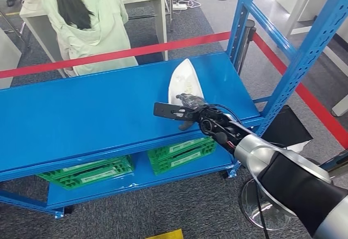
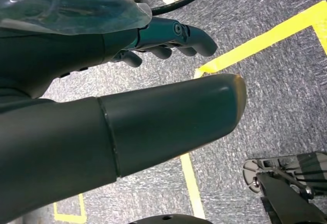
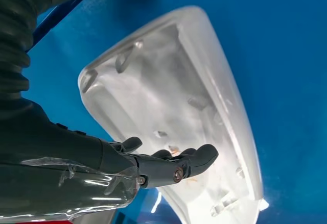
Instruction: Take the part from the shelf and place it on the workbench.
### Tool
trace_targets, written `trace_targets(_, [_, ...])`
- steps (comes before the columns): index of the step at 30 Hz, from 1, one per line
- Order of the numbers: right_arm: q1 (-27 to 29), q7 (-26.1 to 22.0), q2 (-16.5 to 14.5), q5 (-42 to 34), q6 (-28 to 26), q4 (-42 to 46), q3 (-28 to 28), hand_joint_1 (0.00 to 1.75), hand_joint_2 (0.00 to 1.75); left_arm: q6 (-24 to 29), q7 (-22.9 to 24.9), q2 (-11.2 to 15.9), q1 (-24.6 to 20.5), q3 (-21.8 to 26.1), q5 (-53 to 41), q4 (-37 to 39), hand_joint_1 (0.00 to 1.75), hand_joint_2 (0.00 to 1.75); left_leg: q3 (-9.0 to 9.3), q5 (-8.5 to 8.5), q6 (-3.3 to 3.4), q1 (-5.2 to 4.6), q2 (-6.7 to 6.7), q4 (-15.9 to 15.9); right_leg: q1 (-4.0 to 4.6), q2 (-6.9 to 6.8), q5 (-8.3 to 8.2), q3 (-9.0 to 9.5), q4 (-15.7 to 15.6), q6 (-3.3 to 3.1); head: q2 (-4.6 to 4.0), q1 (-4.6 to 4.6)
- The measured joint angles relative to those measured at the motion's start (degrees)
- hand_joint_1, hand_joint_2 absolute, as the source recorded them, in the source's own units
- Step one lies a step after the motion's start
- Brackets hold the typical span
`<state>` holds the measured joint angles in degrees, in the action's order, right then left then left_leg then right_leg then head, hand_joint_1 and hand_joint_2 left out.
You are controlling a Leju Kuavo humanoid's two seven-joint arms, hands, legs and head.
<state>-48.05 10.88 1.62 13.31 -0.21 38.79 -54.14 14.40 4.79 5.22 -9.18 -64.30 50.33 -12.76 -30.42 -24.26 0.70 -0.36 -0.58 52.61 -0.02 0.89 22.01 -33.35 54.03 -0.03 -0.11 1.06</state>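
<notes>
The part (image 1: pixel 181 80) is a white, translucent, shell-shaped plastic cover lying on the blue shelf (image 1: pixel 82 114) near its right end. My right hand (image 1: pixel 186 110) hovers at the part's near edge with its fingers spread and nothing in it. The right wrist view shows the part (image 3: pixel 173 96) hollow side up, with ribs and clips inside, and the right hand (image 3: pixel 115 168) stretching dark fingers (image 3: pixel 192 158) over its rim; I cannot tell whether they touch it. My left hand (image 2: pixel 127 96) hangs over grey carpet, fingers straight and holding nothing.
A person in a pale green hoodie (image 1: pixel 88 21) sits behind the shelf, beyond red barrier tape (image 1: pixel 123 54). Blue uprights (image 1: pixel 303 59) frame the shelf's right end. Two green crates (image 1: pixel 180 154) (image 1: pixel 88 171) sit on the lower level. Yellow floor tape (image 2: pixel 262 40) crosses the carpet.
</notes>
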Motion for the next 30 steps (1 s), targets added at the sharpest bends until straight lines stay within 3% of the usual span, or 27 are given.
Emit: trace_targets(30, [-0.1, -2.9, -1.0, 0.0, 0.0, -2.2, -0.9, 0.00, 1.75, 0.0, -0.5, 0.0, 0.1, 0.0, 0.5, 0.0, 0.00, 0.00, 0.00, 0.00, 0.00, 0.00, 0.00, 0.0, 0.00, -0.01, 0.00, 0.00, 0.0, 0.00, 0.00, -0.01])
